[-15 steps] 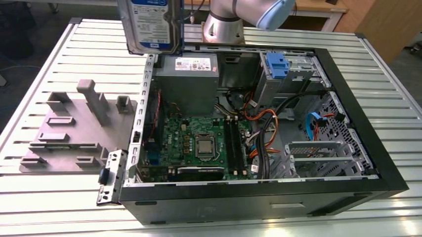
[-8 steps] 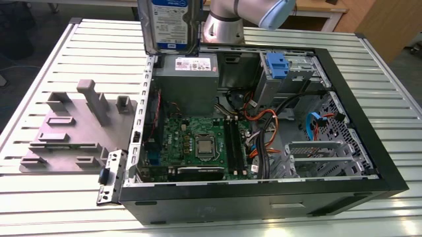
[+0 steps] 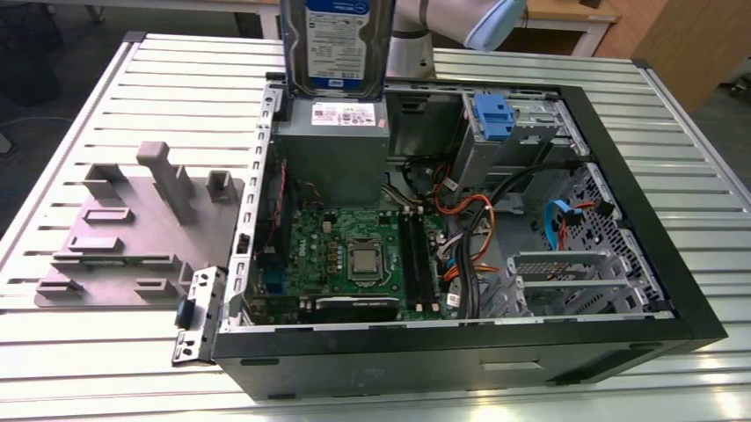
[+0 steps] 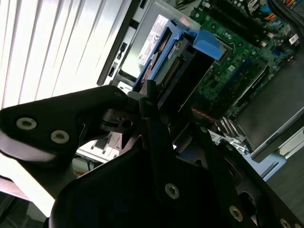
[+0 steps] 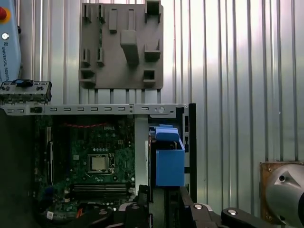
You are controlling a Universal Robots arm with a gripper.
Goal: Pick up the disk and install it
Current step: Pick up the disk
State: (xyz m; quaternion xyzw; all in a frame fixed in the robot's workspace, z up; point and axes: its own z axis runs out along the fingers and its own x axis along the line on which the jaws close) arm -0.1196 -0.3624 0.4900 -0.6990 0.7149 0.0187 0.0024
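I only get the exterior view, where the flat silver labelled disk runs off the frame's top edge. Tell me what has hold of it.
Observer: In the second wrist view the black gripper is shut on the silver metal disk in its bright blue plastic carrier.
Operator: Now say what it hangs over.
Observer: The first wrist view looks down along it: the disk lines up between the green motherboard and the black case wall, not over the board.

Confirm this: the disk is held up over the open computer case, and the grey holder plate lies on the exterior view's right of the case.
Wrong side. The exterior view shows the grey holder plate on its left of the open computer case. Otherwise right: the disk is held up over the case.
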